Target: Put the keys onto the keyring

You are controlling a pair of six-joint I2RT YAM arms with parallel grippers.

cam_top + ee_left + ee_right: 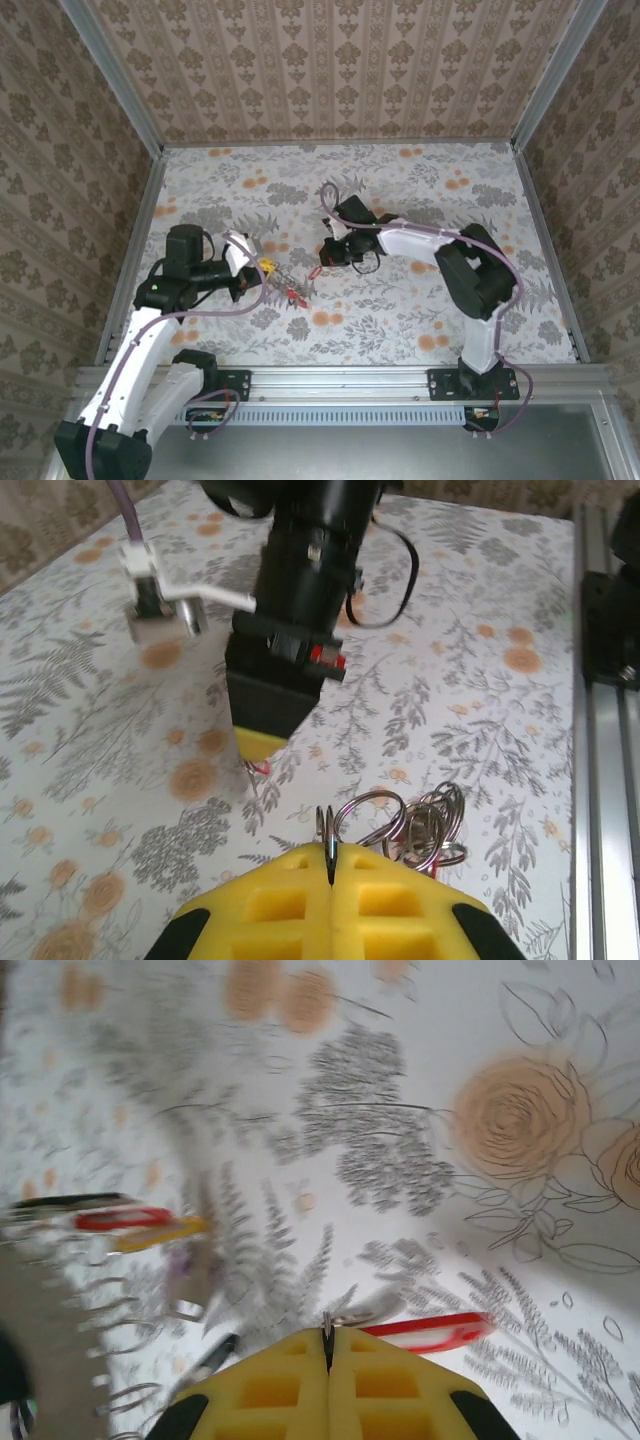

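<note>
Right gripper [328,1338] is clenched on 1 red key [430,1331], its long axis crosswise to the jaws, and the keyring [405,825] waits just to its left, pinched in the left gripper [330,852].

PLACE: a robot test cell, lab-type rig | WALLS: panels papered in brown damask wallpaper [330,70], framed by aluminium posts [114,75] | SURFACE: table under a floral cloth [400,320] | FIXTURES: left arm [130,360] and right arm [483,345] bolted to an aluminium rail [340,381] at the near edge, with a purple cable [215,312] running exposed
</note>
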